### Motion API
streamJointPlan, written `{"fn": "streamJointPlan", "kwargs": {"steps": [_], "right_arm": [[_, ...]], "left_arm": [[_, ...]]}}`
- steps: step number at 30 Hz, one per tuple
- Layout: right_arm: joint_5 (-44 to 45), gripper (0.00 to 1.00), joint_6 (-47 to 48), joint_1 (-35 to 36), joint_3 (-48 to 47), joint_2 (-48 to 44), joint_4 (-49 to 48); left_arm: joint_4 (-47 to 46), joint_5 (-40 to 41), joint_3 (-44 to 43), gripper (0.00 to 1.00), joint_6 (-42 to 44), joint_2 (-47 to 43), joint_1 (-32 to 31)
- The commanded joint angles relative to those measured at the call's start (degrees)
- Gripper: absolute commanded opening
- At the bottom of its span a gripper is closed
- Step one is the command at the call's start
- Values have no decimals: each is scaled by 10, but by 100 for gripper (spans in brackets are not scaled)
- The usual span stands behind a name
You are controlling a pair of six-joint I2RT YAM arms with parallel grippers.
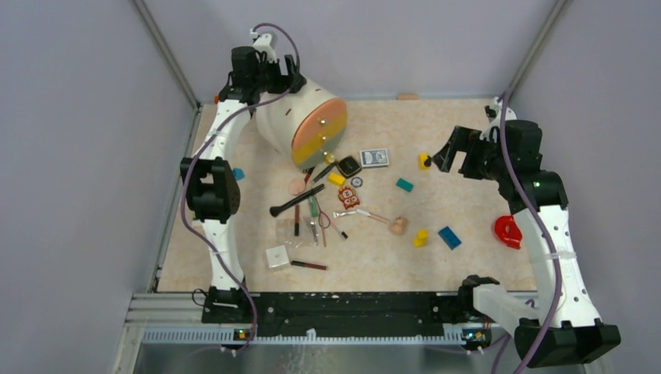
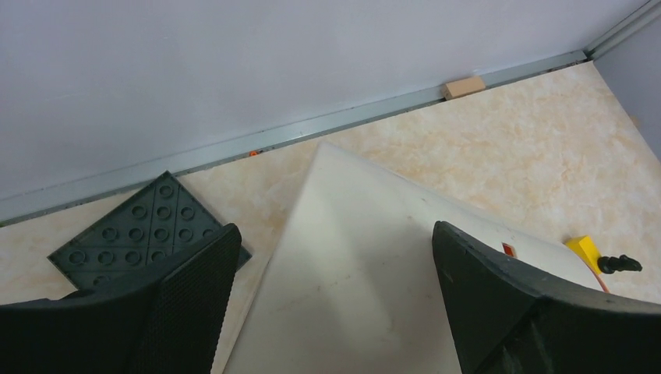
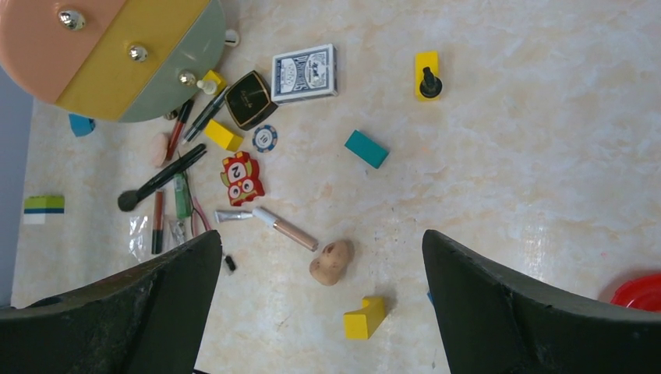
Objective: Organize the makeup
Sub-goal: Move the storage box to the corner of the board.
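While the cosmetics lie loose on the beige marbled table top [image 1: 475, 140], we judge the task to be at an early stage, with no item gathered yet. The left gripper [image 2: 334, 234] stands with its jaws wide apart above the large white round container with a peach, yellow and green striped lid [image 1: 277, 121], which lies tipped on its side at the far left; nothing is clamped between the fingers. The right gripper [image 3: 321, 236] hangs open and empty over the right half of the table, well apart from the makeup. The long black brush [image 1: 297, 200] lies aslant just below the lid. The thin dark-red pencil [image 1: 296, 224] and the thin green pencil [image 1: 312, 210] lie near it by the clear plastic pouch [image 1: 290, 234]. The black square compact [image 1: 348, 165] sits beside the blue-backed deck of cards [image 1: 374, 158]. The silver metal tool [image 1: 345, 213] lies right of the pencils. We judge that the next move calls for one arm to descend on a single cosmetic, most readily the brush, with its jaws set across the handle.
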State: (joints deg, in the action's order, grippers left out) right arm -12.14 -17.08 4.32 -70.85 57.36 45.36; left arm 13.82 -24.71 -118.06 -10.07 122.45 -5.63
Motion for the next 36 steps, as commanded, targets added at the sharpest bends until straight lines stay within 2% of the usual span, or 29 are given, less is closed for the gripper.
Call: {"fn": "streamJointPlan", "kwargs": {"steps": [1,12,23,26,29,33,36], "right_arm": [[-3,98,-6,-2,9,-8,-20],[-10,97,-11,-3,17,-3,-27],[-18,96,-14,-2,27,-3,-36],[-16,96,-13,-3,31,-2,-42],[-17,96,-12,-3,35,4,-48],[-22,96,-14,-3,38,16,-56],[-27,96,-14,-2,37,22,-59]], "left_arm": [[74,28,5,99,33,-5,-9],[2,139,89,99,-4,-157,-4],[20,236,125,99,-7,-238,-3],[29,263,185,99,-31,-288,-3],[7,271,298,99,-74,-368,-3],[-25,239,435,97,-121,-455,-3],[-35,186,488,91,-139,-484,-3]]}}
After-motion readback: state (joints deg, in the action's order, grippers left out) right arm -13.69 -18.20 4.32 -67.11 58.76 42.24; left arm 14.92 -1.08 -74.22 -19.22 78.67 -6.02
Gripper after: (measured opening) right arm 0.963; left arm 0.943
